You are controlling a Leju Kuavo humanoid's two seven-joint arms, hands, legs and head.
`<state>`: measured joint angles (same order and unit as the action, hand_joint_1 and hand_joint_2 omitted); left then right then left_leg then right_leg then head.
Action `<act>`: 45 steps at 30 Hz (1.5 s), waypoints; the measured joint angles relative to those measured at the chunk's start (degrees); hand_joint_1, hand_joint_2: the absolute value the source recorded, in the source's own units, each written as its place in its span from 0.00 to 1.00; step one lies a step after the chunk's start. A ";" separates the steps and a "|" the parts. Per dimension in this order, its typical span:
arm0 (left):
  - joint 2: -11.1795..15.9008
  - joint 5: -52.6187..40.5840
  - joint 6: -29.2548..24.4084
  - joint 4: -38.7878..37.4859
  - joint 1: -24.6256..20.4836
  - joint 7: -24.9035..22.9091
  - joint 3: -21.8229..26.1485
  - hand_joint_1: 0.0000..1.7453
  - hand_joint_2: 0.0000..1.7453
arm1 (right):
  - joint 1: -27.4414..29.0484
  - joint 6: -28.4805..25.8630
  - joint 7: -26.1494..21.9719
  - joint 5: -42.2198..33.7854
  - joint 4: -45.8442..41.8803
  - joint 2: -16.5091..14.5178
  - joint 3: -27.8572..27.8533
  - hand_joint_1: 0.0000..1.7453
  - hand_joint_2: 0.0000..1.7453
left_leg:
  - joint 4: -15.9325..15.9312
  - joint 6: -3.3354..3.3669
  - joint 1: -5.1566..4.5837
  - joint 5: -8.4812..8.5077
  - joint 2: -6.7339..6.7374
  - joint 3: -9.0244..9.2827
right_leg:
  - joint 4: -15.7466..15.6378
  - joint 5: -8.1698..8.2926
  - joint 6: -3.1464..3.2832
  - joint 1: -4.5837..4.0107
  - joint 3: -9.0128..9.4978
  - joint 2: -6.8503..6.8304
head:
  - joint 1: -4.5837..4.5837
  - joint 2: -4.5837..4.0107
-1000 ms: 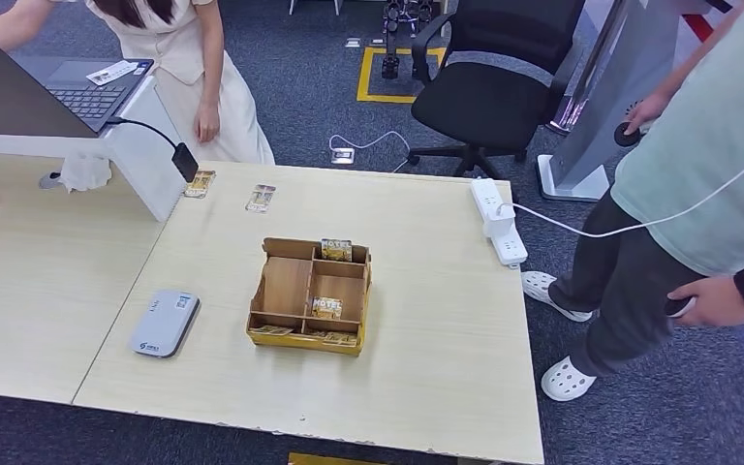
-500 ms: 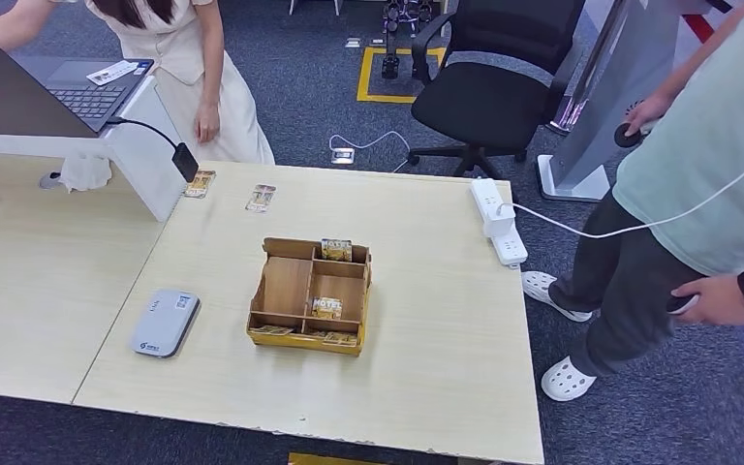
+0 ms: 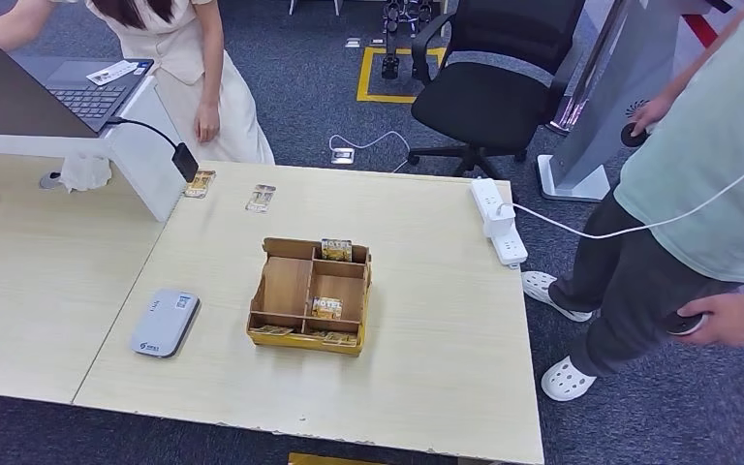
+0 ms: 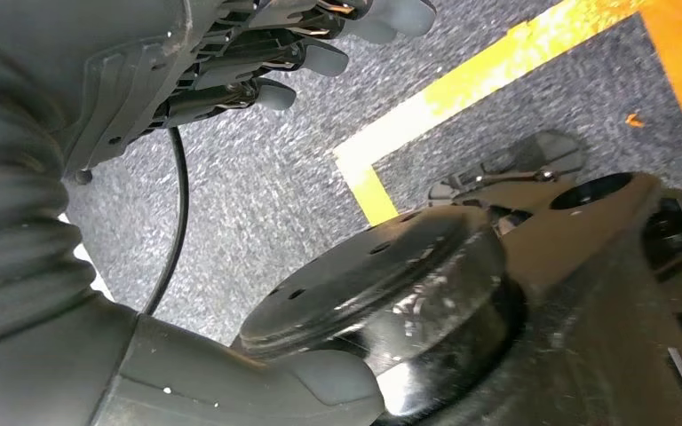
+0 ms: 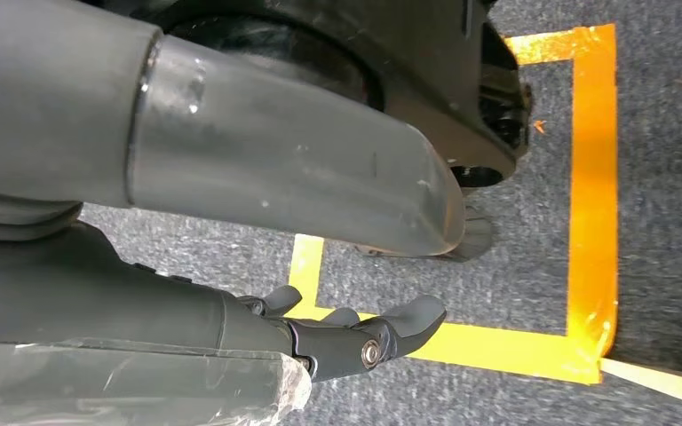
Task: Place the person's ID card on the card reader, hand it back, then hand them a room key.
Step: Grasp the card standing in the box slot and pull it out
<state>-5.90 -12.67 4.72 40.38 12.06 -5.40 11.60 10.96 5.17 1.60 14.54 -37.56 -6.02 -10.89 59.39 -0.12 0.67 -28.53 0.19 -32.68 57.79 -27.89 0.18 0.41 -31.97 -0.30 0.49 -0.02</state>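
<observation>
A grey card reader (image 3: 164,323) lies near the table's front left. At mid-table stands a wooden divided box (image 3: 289,285) with several yellow hotel key cards (image 3: 327,308) in its compartments. Two small cards (image 3: 200,183) (image 3: 261,199) lie at the far edge, in front of a person in a cream dress (image 3: 189,58). My left hand (image 4: 231,71) hangs over grey carpet, fingers apart, holding nothing. My right hand (image 5: 355,342) also hangs low over the carpet, fingers extended and empty.
A white power strip (image 3: 497,221) with a cable lies at the table's right edge. A second person in a green shirt (image 3: 707,165) stands to the right. A black office chair (image 3: 489,92) is beyond the table and a laptop (image 3: 87,92) on the raised counter at left.
The person on the right has shifted their lower hand slightly to the right. Nothing on the table has moved.
</observation>
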 joint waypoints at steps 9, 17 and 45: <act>3.33 8.72 -3.13 -9.02 -1.92 3.76 -5.91 0.00 1.00 | -1.23 -3.50 -0.93 -9.88 7.99 3.27 5.83 0.00 1.00 | 0.00 0.00 0.00 0.00 0.00 0.00 | 0.00 -0.01 0.01 0.00 0.01 -0.02 | 0.01 0.00; 3.21 0.87 -0.70 -9.58 -2.48 4.73 -6.56 0.00 1.00 | -1.23 -0.28 0.52 -2.02 7.36 3.51 5.95 0.00 1.00 | 0.00 0.00 0.00 0.00 0.00 0.02 | 0.00 -0.01 0.01 0.00 0.02 -0.01 | 0.01 0.00; -4.22 -29.52 5.81 11.27 -0.91 1.30 11.38 0.00 1.00 | 1.81 10.17 3.53 22.66 -13.49 -3.69 -9.60 0.00 0.00 | 0.00 0.00 0.01 0.01 -0.02 0.01 | 0.01 0.00 0.01 -0.01 0.01 -0.03 | 0.05 0.00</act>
<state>-10.12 -42.19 10.53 51.66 11.15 -4.10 22.98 12.77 15.34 5.14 37.21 -51.06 -9.70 -20.49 59.39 -0.12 0.68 -28.52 0.17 -32.67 57.80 -27.89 0.19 0.40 -31.97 -0.33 0.55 -0.02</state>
